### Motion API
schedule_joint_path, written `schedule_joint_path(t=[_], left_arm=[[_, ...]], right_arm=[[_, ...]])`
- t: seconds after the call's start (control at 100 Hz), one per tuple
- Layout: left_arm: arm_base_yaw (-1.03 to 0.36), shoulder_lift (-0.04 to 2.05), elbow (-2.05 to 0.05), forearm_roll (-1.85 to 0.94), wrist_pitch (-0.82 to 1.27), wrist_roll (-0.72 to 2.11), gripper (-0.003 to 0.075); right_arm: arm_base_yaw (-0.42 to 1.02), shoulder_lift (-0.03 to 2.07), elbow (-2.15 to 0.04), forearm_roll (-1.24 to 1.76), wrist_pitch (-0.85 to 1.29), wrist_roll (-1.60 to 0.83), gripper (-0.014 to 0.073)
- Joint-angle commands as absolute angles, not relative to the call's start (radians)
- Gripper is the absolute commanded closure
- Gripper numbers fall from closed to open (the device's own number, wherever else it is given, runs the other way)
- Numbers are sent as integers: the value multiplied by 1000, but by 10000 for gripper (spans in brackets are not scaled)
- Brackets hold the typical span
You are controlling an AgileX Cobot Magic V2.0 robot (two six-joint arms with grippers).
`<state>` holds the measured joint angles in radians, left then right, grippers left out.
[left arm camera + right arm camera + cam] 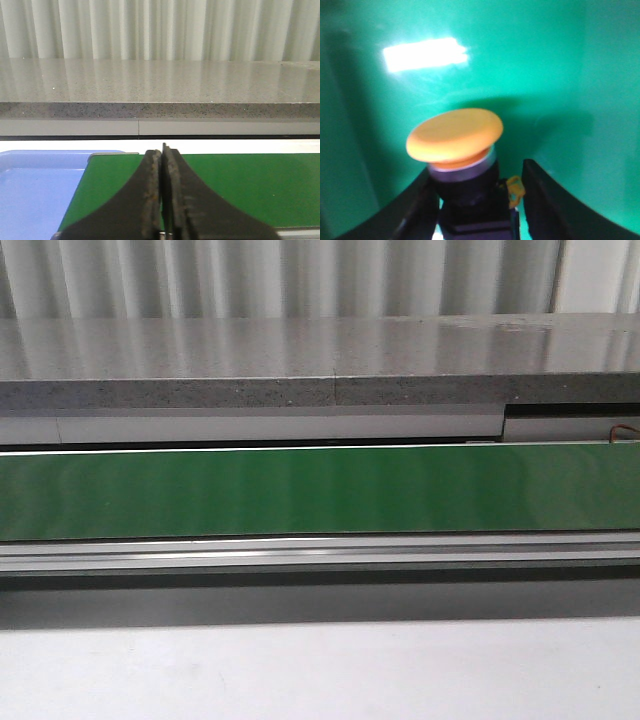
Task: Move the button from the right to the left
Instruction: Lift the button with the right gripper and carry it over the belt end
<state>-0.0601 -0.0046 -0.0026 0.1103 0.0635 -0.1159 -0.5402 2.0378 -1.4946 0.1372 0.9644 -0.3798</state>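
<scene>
Right wrist view: button [455,137] sitting between the two black fingers [545,200] of the right gripper [477,200], bottom centre of the frame. Orange cap up and slightly tilted, silver ring under it, black collar below that. Left-hand finger hard against the collar; right-hand finger just beside the body, small yellow tab between them. Contact on that side not clear, so cannot tell whether pinching or only straddling. Green belt [545,75] filling the rest of the frame, bright light patch upper left, button's shadow behind the cap. Slightly blurred.

Left wrist view: left gripper [162,200] at bottom centre, fingers pressed together, nothing between them. Green belt [250,180] beneath and to the right, blue tray [35,190] at lower left beside the belt end. Grey speckled counter [160,85] across the middle, pale corrugated wall [160,27] along the top.

Front view: green belt [320,490] across mid frame, metal rail [320,552] below it, grey counter [320,355] above, white table [320,670] at the bottom. No button or grippers in this view.
</scene>
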Motion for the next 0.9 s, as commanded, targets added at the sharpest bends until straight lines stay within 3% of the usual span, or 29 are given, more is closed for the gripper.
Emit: schedule_joint_path(t=[0.0,0.34,0.72,0.89], left_arm=[[-66,-39,23,102,-16,-121,740],[-66,-39,23,102,-16,-121,740],[-66,-39,23,102,-16,-121,740],[-66,-39,23,102,-16,-121,740]], right_arm=[[-543,1927,-1568,169,993,-384,533],[-528,1764,-1633,352,1114,-382,533],[-294,1764,-1465,303,1065,-381,533],[-269,1764,-1446,232,1049,-326,533]])
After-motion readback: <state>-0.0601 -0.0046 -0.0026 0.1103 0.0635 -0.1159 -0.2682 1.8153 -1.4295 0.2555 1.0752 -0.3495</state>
